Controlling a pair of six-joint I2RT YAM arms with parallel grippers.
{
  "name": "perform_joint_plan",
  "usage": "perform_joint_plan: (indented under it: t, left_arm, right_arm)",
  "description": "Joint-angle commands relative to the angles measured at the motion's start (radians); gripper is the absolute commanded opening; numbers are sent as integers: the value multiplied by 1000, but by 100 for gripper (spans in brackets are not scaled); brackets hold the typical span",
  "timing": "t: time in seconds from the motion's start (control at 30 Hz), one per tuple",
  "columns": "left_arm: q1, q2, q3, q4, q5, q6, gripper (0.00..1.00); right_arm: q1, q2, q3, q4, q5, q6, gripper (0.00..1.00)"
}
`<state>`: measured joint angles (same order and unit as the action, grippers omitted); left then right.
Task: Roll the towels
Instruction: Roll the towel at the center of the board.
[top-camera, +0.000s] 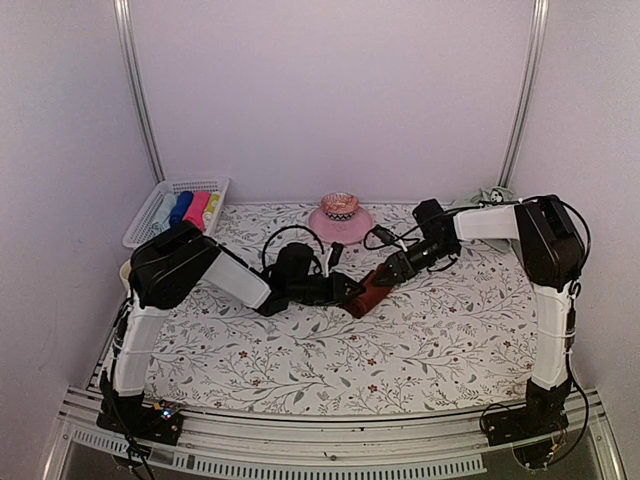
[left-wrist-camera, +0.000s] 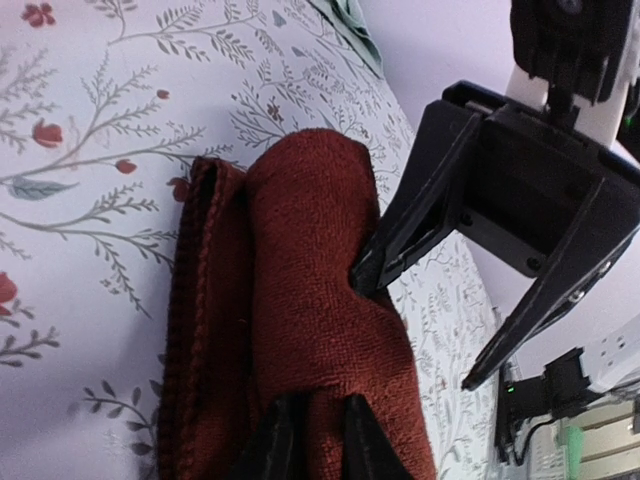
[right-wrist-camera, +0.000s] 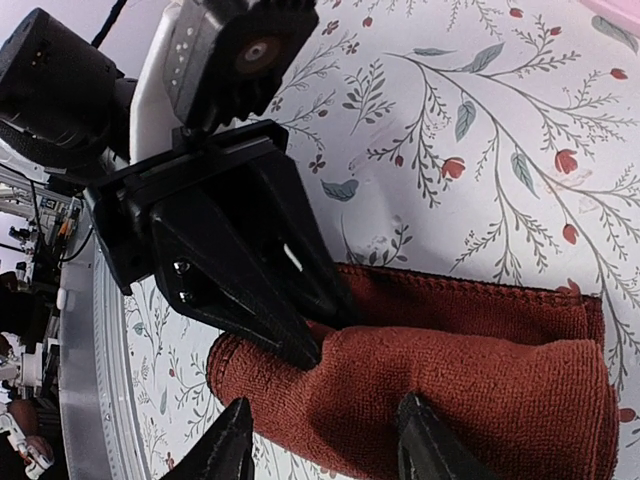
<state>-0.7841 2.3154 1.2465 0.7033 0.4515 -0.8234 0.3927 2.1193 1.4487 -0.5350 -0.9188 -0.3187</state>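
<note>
The floral-covered table (top-camera: 300, 370) carries everything. The left arm (top-camera: 175, 270) and right arm (top-camera: 545, 240) both reach in from its near corners and meet around the table's middle. A white basket (top-camera: 140, 228) sits at the back left corner, holding rolled cloths in blue, pink and yellow. A pink plate (top-camera: 322, 225) with a small patterned bowl (top-camera: 340, 206) on it stands at the middle of the back edge.

The red-brown towel (top-camera: 368, 295) lies at the table's middle between the two grippers, partly rolled: a thick roll rests on a flat folded layer whose stitched hem shows alongside it. The sage green towel (top-camera: 490, 193) is bunched at the back right corner, mostly hidden behind the right arm.

The right gripper (left-wrist-camera: 415, 335) has its jaws spread wide; one finger (left-wrist-camera: 375, 265) presses into the side of the roll, while the other hangs clear of the cloth over the table cover. The left gripper (left-wrist-camera: 315, 440) is at the roll's other end with its fingers close together (only a narrow strip of red cloth shows between them), and I cannot tell whether they are nipping the towel or merely resting on it.
</note>
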Motion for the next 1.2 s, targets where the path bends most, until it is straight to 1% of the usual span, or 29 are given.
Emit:
perform_joint_plan:
  t: [0.0, 0.17, 0.47, 0.6, 0.67, 0.73, 0.87, 1.1, 1.17]
  left_arm:
    - [34, -31, -7, -117, -57, 57, 29]
    - [39, -66, -1, -166, -74, 100, 47]
    - [42, -106, 30, -309, -104, 181, 71]
    - [42, -100, 54, -365, -75, 188, 85]
    - [42, -93, 85, -439, -77, 213, 96]
    - [42, -84, 120, -504, -72, 239, 97]
    - [40, -65, 157, -567, -28, 250, 97]
    - [35, -17, 173, -541, 138, 202, 97]
    - [31, -9, 177, -531, 166, 191, 97]
  right_arm:
    - [10, 52, 24, -29, 54, -11, 52]
    - [16, 77, 49, -35, 60, -9, 52]
    - [22, 91, 59, -43, 73, -9, 52]
    - [24, 84, 54, -43, 78, -14, 52]
    - [24, 82, 50, -43, 82, -16, 52]
    - [24, 81, 47, -43, 85, -19, 52]
    - [23, 78, 44, -42, 93, -24, 52]
    - [24, 81, 43, -40, 101, -25, 52]
    - [24, 83, 42, -40, 101, -26, 52]
